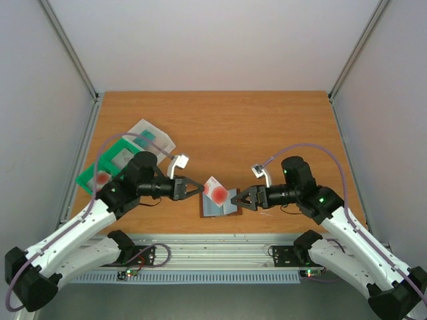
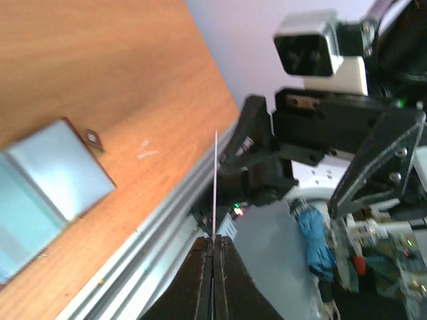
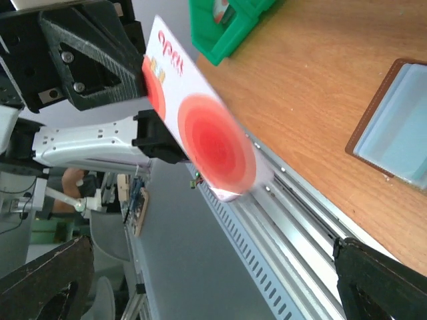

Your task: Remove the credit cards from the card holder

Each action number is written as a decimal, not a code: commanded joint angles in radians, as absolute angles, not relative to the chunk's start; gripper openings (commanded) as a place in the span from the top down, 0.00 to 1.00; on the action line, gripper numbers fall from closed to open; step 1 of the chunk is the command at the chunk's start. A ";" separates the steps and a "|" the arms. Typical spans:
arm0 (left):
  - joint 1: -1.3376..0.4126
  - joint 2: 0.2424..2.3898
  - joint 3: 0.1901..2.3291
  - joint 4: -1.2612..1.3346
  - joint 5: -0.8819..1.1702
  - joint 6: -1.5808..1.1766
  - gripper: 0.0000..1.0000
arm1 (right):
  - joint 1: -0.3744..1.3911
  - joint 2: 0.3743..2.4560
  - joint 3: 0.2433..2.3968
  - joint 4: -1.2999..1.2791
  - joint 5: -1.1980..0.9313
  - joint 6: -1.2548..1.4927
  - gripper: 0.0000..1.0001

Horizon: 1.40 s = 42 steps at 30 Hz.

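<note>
The card holder (image 1: 221,207) lies open on the table between the arms, brown-edged with grey-blue inner faces (image 2: 63,170) (image 3: 399,123). One credit card (image 1: 215,191), pale with a big red round mark (image 3: 212,137), hangs tilted above it. My left gripper (image 1: 198,189) is shut on that card's left edge. In the left wrist view the card is a thin edge-on line (image 2: 215,180) rising from the closed jaws of the left gripper (image 2: 213,239). My right gripper (image 1: 235,199) stands open just right of the card, its fingers (image 3: 47,280) wide apart and touching nothing.
A green compartmented tray (image 1: 107,168) (image 3: 227,27) sits at the left of the table, with a clear plastic box (image 1: 151,137) behind it. A metal rail (image 1: 213,248) runs along the near table edge. Grey walls stand on either side of the table.
</note>
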<state>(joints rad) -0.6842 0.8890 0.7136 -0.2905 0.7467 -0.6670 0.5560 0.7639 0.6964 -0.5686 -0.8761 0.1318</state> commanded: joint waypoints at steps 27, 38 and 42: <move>-0.187 0.727 0.698 -0.571 0.018 -0.750 1.00 | 0.552 0.768 0.703 -0.570 -0.810 0.179 0.02; -0.015 0.684 0.692 -0.645 -0.185 -0.775 1.00 | 0.552 0.798 0.694 -0.554 -0.822 0.178 0.01; 0.027 0.667 0.676 -0.654 -0.274 -0.785 1.00 | 0.553 0.812 0.691 -0.552 -0.831 0.179 0.02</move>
<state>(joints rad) -0.0174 0.6918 0.6975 -0.6430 -0.1417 -0.7628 0.5560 0.8017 0.6968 -0.5682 -0.8124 0.1776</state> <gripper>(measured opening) 0.006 0.986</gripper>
